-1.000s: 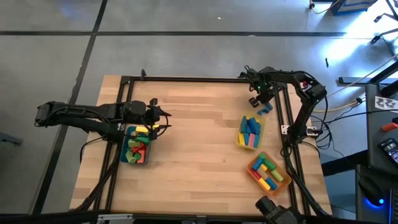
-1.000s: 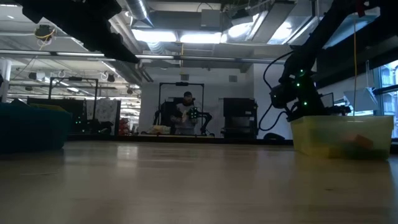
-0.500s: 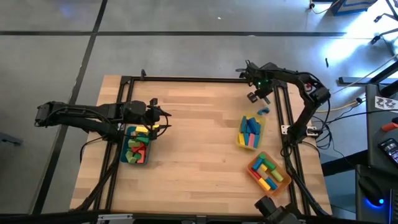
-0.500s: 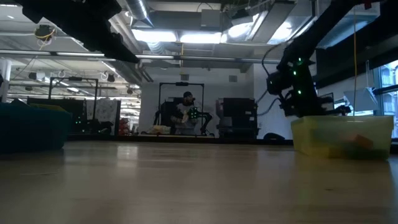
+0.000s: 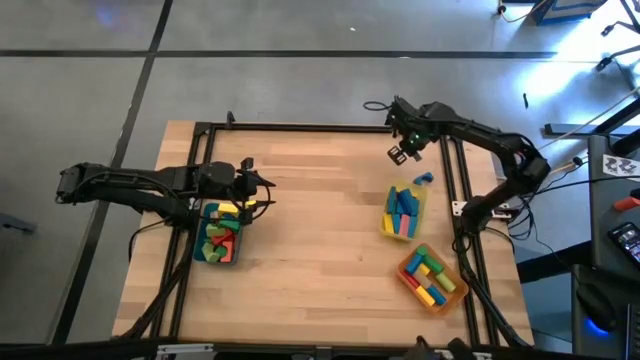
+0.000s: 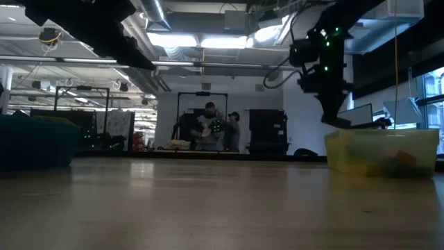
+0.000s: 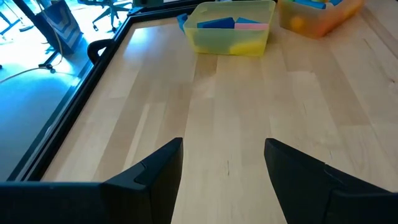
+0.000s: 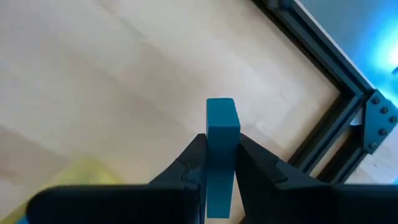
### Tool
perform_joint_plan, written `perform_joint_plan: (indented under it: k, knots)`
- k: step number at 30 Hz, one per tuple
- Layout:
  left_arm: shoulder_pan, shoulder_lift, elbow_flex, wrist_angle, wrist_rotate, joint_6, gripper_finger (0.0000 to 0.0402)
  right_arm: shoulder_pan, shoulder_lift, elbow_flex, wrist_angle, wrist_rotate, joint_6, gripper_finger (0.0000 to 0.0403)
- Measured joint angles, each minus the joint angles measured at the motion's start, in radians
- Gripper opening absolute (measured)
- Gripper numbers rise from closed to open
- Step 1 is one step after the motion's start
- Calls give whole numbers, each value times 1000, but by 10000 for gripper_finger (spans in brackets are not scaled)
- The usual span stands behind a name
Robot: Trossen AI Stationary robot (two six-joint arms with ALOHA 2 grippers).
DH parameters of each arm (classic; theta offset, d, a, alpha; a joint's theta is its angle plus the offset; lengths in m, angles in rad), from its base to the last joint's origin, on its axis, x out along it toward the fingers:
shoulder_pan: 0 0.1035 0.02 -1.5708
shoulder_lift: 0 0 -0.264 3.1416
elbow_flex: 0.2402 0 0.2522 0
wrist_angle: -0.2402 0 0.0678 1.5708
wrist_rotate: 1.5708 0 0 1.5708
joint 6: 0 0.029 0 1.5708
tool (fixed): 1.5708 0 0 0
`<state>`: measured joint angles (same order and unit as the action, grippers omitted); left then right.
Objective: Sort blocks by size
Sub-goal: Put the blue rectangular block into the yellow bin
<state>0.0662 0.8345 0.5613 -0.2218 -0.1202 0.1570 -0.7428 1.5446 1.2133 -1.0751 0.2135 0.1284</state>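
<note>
Overhead, right claw (image 5: 398,153) raised above the counter's (image 5: 320,200) far right corner, pinching a teal-blue block (image 8: 221,149) upright between its fingers. Left claw (image 5: 258,190) spread wide, waiting by the teal tray (image 5: 236,252) of blocks at the left edge.

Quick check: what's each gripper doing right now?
Left gripper: open, holding nothing, above bare table by the teal tray.
Right gripper: shut on a blue block, near the table's far edge.

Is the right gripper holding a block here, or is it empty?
Holding one. In the right wrist view the right gripper has its fingers pressed against both sides of a blue block, lifted above the table.
</note>
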Motion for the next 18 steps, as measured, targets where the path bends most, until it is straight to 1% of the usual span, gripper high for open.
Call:
perform_joint_plan:
  k: [6,11,18]
  knots:
    - [0,0,0,0,0,0,211,104,-56,0,-9,-15,25,64]
    - [0,0,0,1,0,0,211,195,-87,0,-40,-57,71,64]
    - [0,0,0,1,0,-4,211,346,-95,0,-163,-86,162,64]
